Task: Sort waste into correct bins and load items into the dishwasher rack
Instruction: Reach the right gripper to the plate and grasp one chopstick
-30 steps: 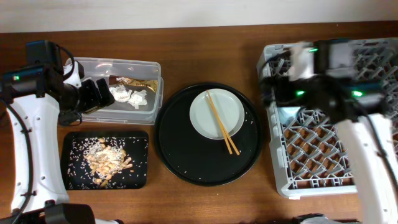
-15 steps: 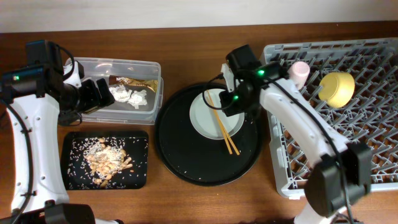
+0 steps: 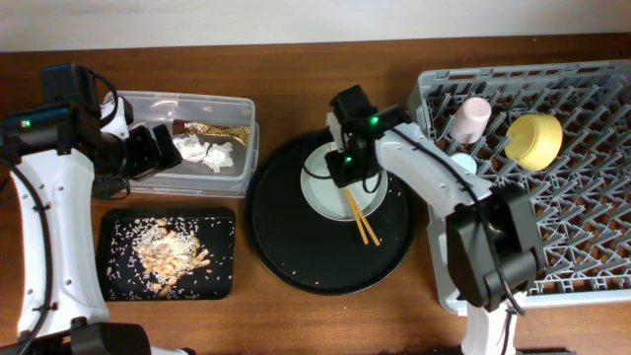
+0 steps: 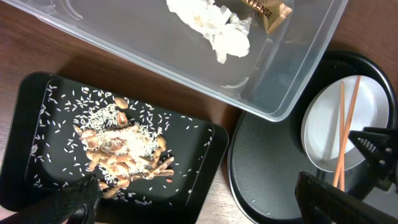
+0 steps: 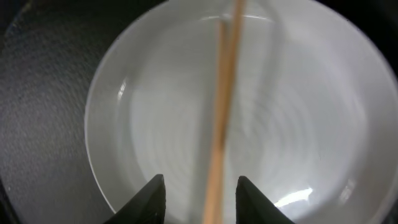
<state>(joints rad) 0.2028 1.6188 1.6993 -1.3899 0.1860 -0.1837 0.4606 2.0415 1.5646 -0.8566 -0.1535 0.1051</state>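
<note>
The brown chopsticks (image 3: 359, 210) lie across the pale plate (image 3: 317, 187) on the round black tray (image 3: 291, 242). My right gripper (image 3: 347, 166) is low over the plate. In the right wrist view its fingertips (image 5: 201, 196) stand on either side of the chopsticks (image 5: 221, 124), with a narrow gap on each side. The pink cup (image 3: 470, 118), the yellow bowl (image 3: 535, 138) and the light-blue cup (image 3: 461, 163) sit in the grey rack (image 3: 552, 227). My left gripper (image 3: 153, 148) hangs wide open over the left end of the clear tub (image 3: 229, 102), holding nothing.
White tissue (image 3: 202, 151) and a gold foil wrapper (image 3: 212, 130) lie in the clear tub. Beige scraps and rice (image 3: 168, 251) cover the flat black tray (image 3: 113, 281). Loose rice grains dot the round tray. The rack fills the right side.
My right arm has swung from the rack to the plate. Its jaws have narrowed from wide open to a small gap around the chopsticks. The left arm has not moved.
</note>
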